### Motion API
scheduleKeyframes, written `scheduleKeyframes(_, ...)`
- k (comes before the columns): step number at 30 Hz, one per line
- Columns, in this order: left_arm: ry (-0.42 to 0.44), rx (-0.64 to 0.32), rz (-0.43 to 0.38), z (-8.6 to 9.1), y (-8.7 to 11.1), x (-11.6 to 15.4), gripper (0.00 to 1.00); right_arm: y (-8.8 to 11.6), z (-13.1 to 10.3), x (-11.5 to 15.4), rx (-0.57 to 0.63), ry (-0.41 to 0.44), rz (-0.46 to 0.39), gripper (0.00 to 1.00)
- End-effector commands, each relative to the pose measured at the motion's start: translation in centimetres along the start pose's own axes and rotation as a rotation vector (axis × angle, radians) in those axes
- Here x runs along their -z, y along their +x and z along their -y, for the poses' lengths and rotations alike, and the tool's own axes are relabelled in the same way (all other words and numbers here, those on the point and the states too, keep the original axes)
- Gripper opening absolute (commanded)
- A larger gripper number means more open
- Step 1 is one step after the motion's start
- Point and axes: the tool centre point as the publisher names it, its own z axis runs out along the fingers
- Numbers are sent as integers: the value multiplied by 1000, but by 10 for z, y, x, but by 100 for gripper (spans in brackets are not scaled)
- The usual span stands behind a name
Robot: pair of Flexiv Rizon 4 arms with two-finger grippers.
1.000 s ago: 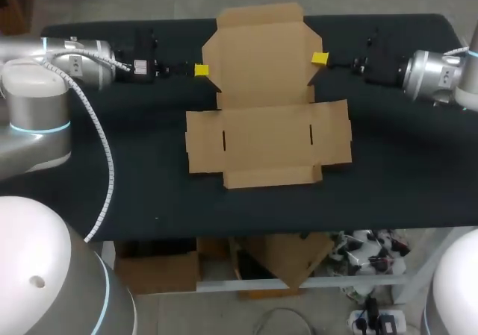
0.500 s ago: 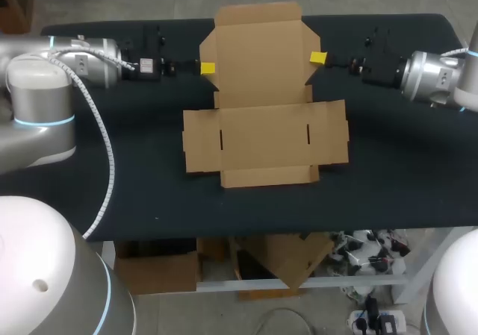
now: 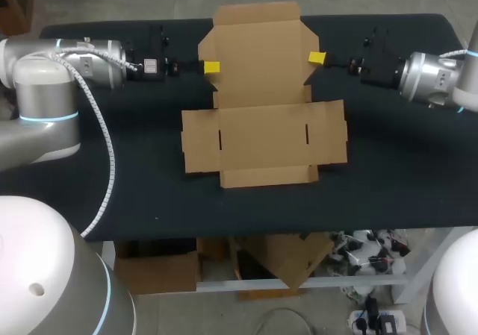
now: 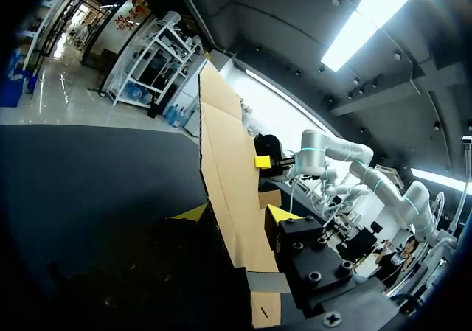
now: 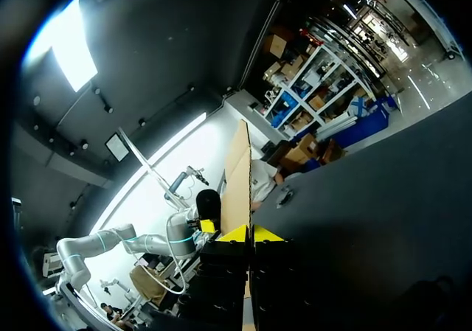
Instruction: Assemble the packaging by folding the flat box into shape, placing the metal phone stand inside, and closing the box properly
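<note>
Head view: flat brown cardboard box (image 3: 263, 137); right gripper (image 3: 319, 57) pinches its 2 o'clock edge (left gripper (image 3: 212, 67), 10 o'clock: grip indeterminate).

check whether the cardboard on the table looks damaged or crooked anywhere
Nothing stands out: the flat box lies unfolded and square on the table, no tears visible; the left tool and right tool sit at its far panel's side edges.

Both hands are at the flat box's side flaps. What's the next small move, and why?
Probably close the left hand on its flap: that edge of the flat box sits between its open fingers, while the right hand looks clamped on the opposite flap, so both could fold together.
</note>
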Motion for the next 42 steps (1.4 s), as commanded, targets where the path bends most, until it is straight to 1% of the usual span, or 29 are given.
scheduleKeyframes(1,-3,0,-33,2,-6,-5,48,-2,1,0,2,-8,-13,0)
scheduleKeyframes(8,-10,-4,-63,5,-4,-13,47,-2,1,-1,3,-13,-21,0)
scheduleKeyframes(18,-18,-9,-89,5,1,-23,43,-1,1,-4,4,-10,-30,0)
scheduleKeyframes(26,-24,-15,-103,7,3,-29,42,-1,1,-5,6,-7,-37,0)
scheduleKeyframes(42,-32,-15,-124,8,5,-40,35,-1,1,-7,6,-7,-44,0)
